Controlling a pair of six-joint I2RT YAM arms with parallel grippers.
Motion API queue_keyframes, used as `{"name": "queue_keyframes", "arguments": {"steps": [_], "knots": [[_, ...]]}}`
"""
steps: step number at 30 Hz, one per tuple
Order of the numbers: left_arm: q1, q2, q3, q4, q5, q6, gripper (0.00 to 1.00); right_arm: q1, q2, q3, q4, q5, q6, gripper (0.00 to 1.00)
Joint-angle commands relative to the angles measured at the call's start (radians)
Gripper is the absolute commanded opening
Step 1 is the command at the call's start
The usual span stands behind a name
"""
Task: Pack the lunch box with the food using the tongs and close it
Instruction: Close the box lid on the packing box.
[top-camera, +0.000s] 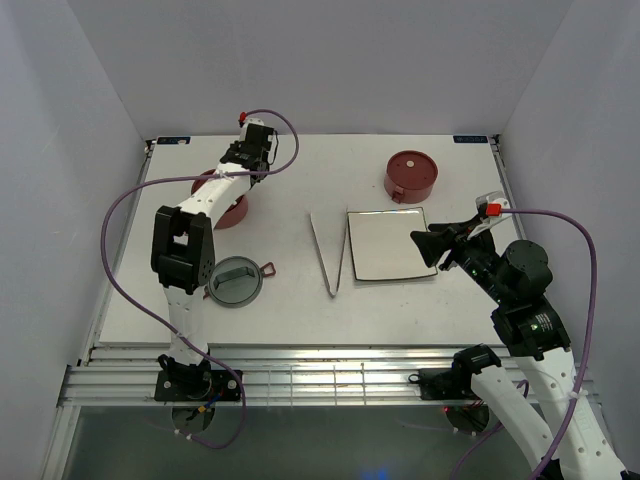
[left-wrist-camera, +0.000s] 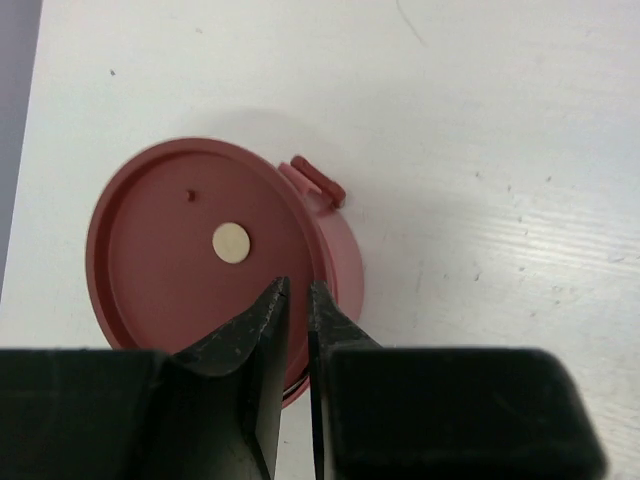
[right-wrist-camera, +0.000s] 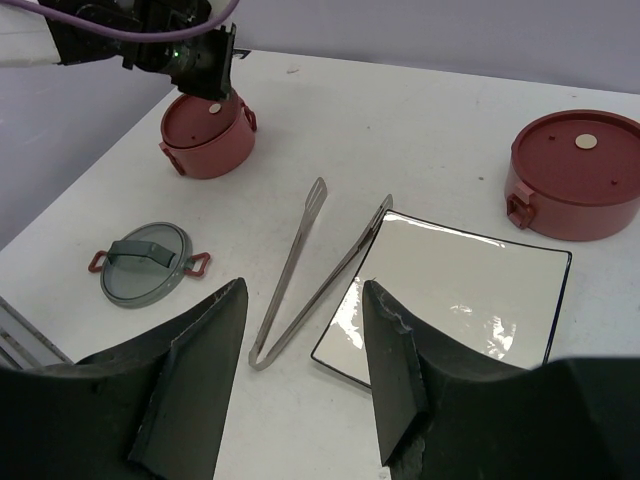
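Red bowl (left-wrist-camera: 170, 290) sits under left pincer (left-wrist-camera: 297, 287), barely parted, perhaps touching.

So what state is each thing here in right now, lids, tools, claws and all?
Left red bowl: lid on, upright.
Right red bowl: lid on, upright.
Grey top cover: off, lying apart from both bowls.
Tongs: lying unheld beside the plate.
White square plate: nothing on it.
Left gripper: fingers almost together over the left red bowl's rim; grip unclear.
Right gripper: open, holding nothing.
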Motion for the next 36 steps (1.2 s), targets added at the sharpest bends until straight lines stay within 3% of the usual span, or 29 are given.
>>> {"name": "queue_keyframes", "arguments": {"steps": [1,12,17,23,28,36], "knots": [[0.037,-0.098,0.126,-0.078,0.021,-0.040,0.23,0.003,-0.004,-0.009,0.047,-0.005,-0.006,0.56],[0.230,0.043,0.228,-0.183,0.204,-0.135,0.16,0.003,-0.014,-0.013,0.044,-0.011,-0.007,0.56],[0.229,0.118,0.265,-0.180,0.187,-0.109,0.15,0.003,-0.017,-0.016,0.048,-0.008,-0.007,0.56],[0.229,0.137,0.180,-0.195,0.164,-0.169,0.15,0.003,-0.020,-0.023,0.048,-0.005,-0.007,0.56],[0.231,0.100,0.136,-0.213,0.176,-0.214,0.14,0.003,-0.024,-0.020,0.042,-0.006,-0.007,0.56],[0.229,0.051,0.189,-0.236,0.155,-0.208,0.15,0.003,-0.033,-0.024,0.044,0.001,-0.009,0.56]]}}
